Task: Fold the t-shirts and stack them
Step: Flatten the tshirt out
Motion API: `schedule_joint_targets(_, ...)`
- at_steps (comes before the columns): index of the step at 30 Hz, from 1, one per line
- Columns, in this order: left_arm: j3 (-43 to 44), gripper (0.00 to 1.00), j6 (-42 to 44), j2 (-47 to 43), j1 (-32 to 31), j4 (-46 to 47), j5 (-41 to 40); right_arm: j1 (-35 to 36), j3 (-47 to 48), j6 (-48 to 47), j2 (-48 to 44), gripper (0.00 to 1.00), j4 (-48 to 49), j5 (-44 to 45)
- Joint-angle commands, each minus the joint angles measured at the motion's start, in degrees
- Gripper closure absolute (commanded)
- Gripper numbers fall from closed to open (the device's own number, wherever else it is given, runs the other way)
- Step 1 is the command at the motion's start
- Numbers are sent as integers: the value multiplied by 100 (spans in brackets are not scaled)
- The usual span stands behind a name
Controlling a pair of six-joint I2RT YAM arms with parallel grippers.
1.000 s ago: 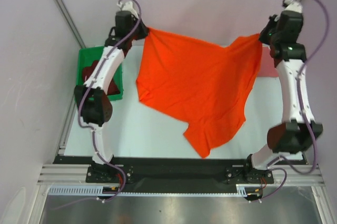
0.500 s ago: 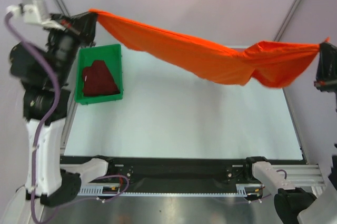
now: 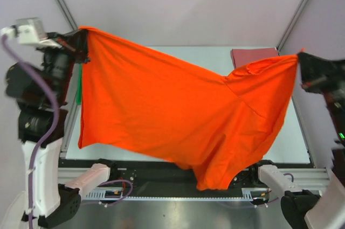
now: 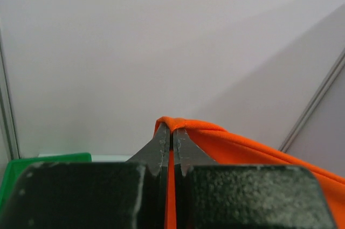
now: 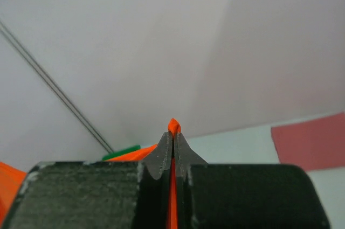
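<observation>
The bright orange t-shirt [image 3: 172, 116] hangs spread wide in the air between both arms and covers most of the table. My left gripper [image 3: 83, 31] is shut on its upper left corner; the pinched orange cloth [image 4: 178, 126] pokes out past the fingertips of my left gripper [image 4: 172, 130]. My right gripper [image 3: 298, 56] is shut on the upper right corner, with a nub of orange cloth [image 5: 173, 126] above the tips of my right gripper [image 5: 173, 135]. A folded dusty rose t-shirt [image 3: 250, 55] lies flat at the table's far right; the same pink cloth [image 5: 310, 137] shows in the right wrist view. The maroon t-shirt is hidden.
A sliver of the green bin [image 3: 78, 90] shows at the left behind the hanging shirt; its rim [image 4: 43, 160] appears in the left wrist view. Pale table surface [image 3: 188, 54] shows at the far edge. Grey walls and frame posts enclose the table.
From a shirt spread low over the table, both arms rose and pulled wide apart; since half a second ago the cloth has dropped open into a broad hanging sheet that hides the bin.
</observation>
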Motion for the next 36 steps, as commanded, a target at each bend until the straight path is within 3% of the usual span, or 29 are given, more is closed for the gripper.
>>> schedule_joint_targets(1, -653, 100, 120, 633, 60, 387, -70, 16, -1229, 334, 145, 100, 474, 6)
schedule_joint_targets(8, -1490, 100, -64, 2370, 69, 1426, 10, 7, -2830, 71, 865, 100, 1389, 937)
schedule_joint_targets(12, -841, 100, -109, 3533, 95, 1568, 107, -142, -3525, -122, 1400, 100, 2284, 1166)
schedule_joint_targets(21, 575, 100, -144, 5151, 130, 1532, 388, -239, -3447, -509, 2157, 100, 2428, 1307)
schedule_joint_targets(30, 857, 100, -249, 5013, 139, 1261, 625, -169, -2842, -545, 2272, 100, 2114, 1193)
schedule_joint_targets(36, 1015, 100, -276, 3617, 148, 803, 537, 200, -1725, -326, 1561, 100, 1093, 815)
